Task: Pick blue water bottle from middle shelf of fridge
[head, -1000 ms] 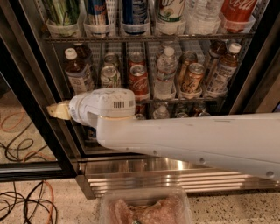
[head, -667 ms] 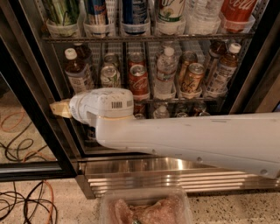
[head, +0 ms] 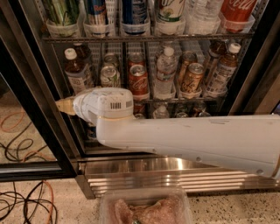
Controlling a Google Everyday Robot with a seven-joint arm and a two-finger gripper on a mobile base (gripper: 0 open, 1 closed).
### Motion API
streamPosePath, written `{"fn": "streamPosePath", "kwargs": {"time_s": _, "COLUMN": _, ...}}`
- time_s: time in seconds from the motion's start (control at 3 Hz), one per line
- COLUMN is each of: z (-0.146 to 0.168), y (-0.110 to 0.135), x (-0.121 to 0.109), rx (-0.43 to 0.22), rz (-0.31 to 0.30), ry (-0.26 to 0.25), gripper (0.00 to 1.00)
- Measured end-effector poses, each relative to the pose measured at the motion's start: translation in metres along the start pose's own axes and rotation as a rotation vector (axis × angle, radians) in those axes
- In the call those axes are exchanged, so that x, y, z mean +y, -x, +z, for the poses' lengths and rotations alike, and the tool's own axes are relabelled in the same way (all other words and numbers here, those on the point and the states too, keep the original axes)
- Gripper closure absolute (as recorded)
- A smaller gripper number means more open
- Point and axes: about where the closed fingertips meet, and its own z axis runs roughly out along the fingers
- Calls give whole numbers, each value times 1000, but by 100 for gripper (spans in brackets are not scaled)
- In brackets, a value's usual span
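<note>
The fridge (head: 30,92) stands open, with black frames and a ribbed steel base (head: 175,170). On the middle shelf (head: 175,100), a brown bottle (head: 77,72) stands in the far left lane: white cap, dark liquid, pale label. A similar bottle (head: 222,70) leans in the far right lane. My white arm (head: 188,138) crosses the view from the right. The gripper (head: 65,106) sits at its left end, just below and slightly left of the left bottle, in front of the shelf's edge. Only its tan tip shows.
A clear water bottle (head: 166,72), a Coca-Cola can (head: 138,79) and other cans fill the middle lanes. Tall cans and a Coca-Cola bottle (head: 236,13) stand on the rack above. Cables (head: 22,201) lie on the floor at the left. A clear tub (head: 144,210) sits at the bottom.
Almost nothing has changed. The gripper's tan tip has drifted slightly to the right; the arm and the bottles stay where they were.
</note>
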Motion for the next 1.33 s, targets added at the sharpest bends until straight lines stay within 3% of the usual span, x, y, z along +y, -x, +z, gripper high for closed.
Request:
{"fn": "streamPosePath", "kwargs": {"time_s": 0.67, "z": 10, "y": 7, "x": -27, "rx": -23, "rz": -2, "ry": -74, "gripper": 23}}
{"fn": "streamPosePath", "kwargs": {"time_s": 1.33, "z": 22, "y": 17, "x": -36, "rx": -43, "rz": 2, "ry": -96, "gripper": 22}}
